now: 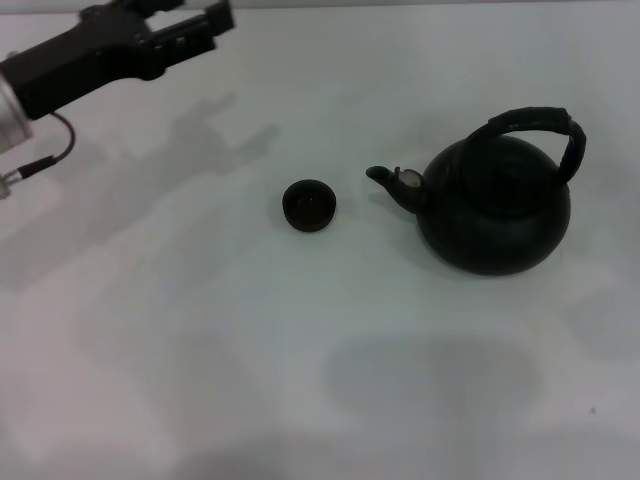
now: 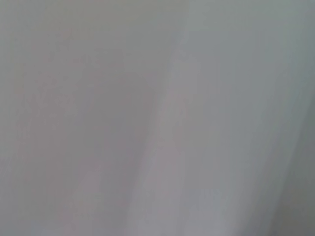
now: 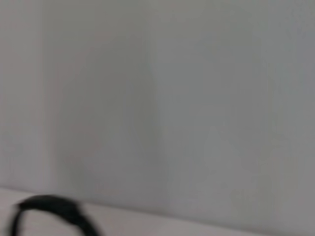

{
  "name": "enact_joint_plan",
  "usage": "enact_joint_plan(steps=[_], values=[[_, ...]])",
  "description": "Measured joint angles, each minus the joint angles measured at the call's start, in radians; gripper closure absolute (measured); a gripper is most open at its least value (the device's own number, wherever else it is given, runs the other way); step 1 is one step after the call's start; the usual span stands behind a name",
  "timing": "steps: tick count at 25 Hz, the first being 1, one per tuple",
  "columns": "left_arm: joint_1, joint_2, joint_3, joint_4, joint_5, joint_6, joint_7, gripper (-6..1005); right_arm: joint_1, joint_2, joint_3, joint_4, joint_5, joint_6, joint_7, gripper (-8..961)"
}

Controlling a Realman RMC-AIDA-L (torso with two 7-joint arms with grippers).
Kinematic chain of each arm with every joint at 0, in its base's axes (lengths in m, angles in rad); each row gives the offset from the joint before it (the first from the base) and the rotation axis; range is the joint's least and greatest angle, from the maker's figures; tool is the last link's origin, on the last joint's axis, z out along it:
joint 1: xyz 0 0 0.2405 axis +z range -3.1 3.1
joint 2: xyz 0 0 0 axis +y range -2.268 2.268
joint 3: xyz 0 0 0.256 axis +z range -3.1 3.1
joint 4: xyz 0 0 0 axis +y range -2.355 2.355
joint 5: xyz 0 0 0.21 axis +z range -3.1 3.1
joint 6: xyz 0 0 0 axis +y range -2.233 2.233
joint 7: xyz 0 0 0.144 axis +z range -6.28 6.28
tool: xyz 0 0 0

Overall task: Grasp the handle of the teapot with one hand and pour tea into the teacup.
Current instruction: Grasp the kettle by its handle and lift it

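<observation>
The matte-black teapot (image 1: 493,210) stands on the white table at the right, its short spout (image 1: 385,180) pointing left toward the teacup. Its thick black hoop handle (image 1: 540,125) arches over the lid, tilted to the right. A blurred arc of the handle (image 3: 54,206) also shows in the right wrist view. The small dark teacup (image 1: 309,205) stands upright left of the spout, apart from it. My left gripper (image 1: 195,18) is open and empty, high at the far left, well away from both. My right gripper is out of view.
The white table (image 1: 200,350) carries only soft shadows. The left arm's black body and a cable (image 1: 50,150) hang over the far left corner. The left wrist view shows only blank pale surface.
</observation>
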Motion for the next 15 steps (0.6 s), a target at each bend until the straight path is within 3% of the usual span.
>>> enact_joint_plan(steps=[8,15], values=[[-0.002,-0.001,-0.001,-0.21,-0.218,0.001,0.34,124,0.017,0.004,-0.143,0.013,-0.026,0.005,0.056,110],[0.002,-0.001,0.006,-0.226,-0.228,-0.001,0.371,125,0.11,0.001,-0.142,0.12,-0.022,-0.015,-0.016,118]])
